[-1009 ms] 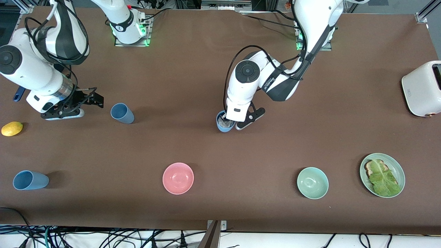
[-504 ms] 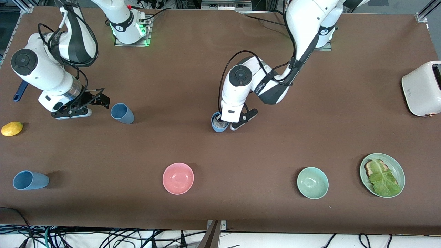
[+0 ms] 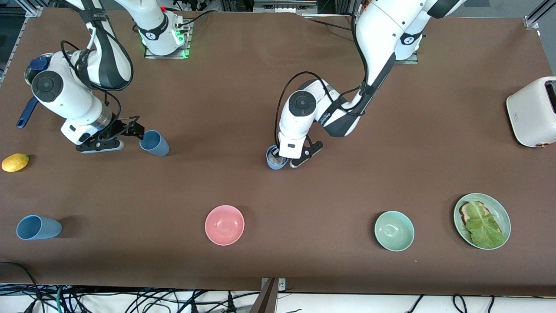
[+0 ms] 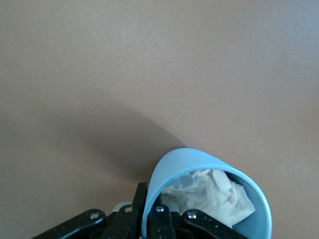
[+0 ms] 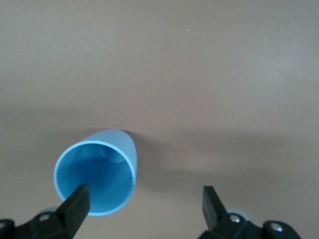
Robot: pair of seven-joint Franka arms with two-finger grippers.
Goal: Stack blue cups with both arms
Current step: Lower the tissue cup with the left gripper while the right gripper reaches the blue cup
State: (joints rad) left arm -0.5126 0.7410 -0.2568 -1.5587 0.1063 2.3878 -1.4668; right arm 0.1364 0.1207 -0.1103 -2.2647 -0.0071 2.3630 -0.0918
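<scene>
Wristward and in front: crumpled paper [image 4: 209,196] inside gripped cup [image 4: 204,164].

Light blue cups [image 3: 154,143], brown table [image 3: 278,87], white-and-black arms.

Matte light blue on all three cups, crumpled white filling [image 4: 209,196] inside the cup at the left gripper [image 3: 282,161]; plain brown across the tabletop; glossy white with black joint sections on both arms, black on the right gripper [image 3: 130,132]; pink bowl [image 3: 224,224]; mint-green bowl [image 3: 394,231]; pale green plate [image 3: 503,213] with brown toast and green leaf [image 3: 483,226]; yellow lemon [image 3: 15,162]; white toaster [image 3: 532,111].
</scene>
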